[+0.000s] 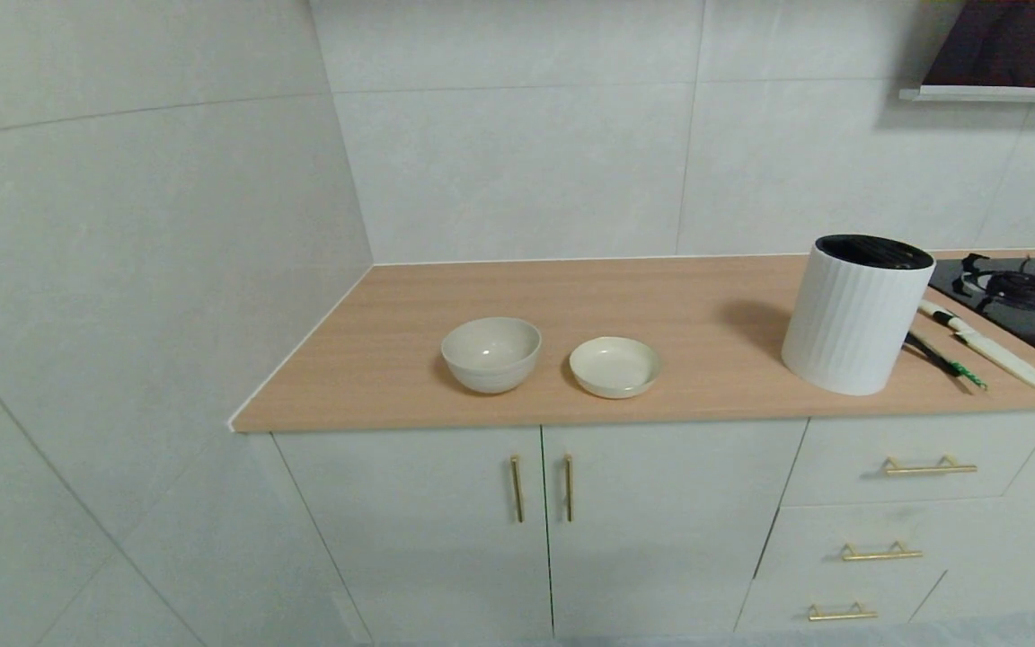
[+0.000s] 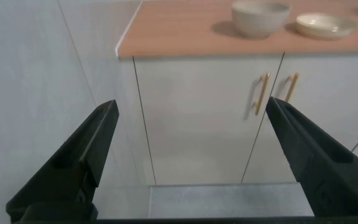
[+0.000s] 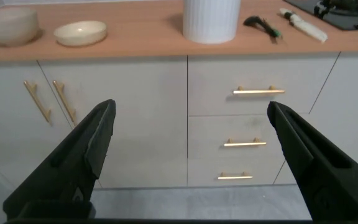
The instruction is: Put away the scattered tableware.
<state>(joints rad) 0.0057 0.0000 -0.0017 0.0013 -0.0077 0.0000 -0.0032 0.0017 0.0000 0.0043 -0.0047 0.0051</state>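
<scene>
A pale deep bowl (image 1: 491, 353) and a shallow cream dish (image 1: 614, 366) sit side by side on the wooden counter (image 1: 679, 305). Right of them stands a white ribbed utensil holder (image 1: 855, 314) with a dark top. A cream-handled knife (image 1: 985, 344) and a dark utensil with green tip (image 1: 944, 359) lie beside it. My left gripper (image 2: 191, 118) hangs open below counter height, facing the cabinet doors, with the bowl (image 2: 260, 16) and dish (image 2: 325, 25) far off. My right gripper (image 3: 191, 118) is open too, low before the drawers, with the holder (image 3: 211, 18) above.
A gas hob (image 1: 1025, 292) sits at the counter's right end, with a range hood (image 1: 1003, 54) above. Tiled walls close the left side and back. Under the counter are two cabinet doors with brass handles (image 1: 543, 488) and a stack of drawers (image 1: 926, 467).
</scene>
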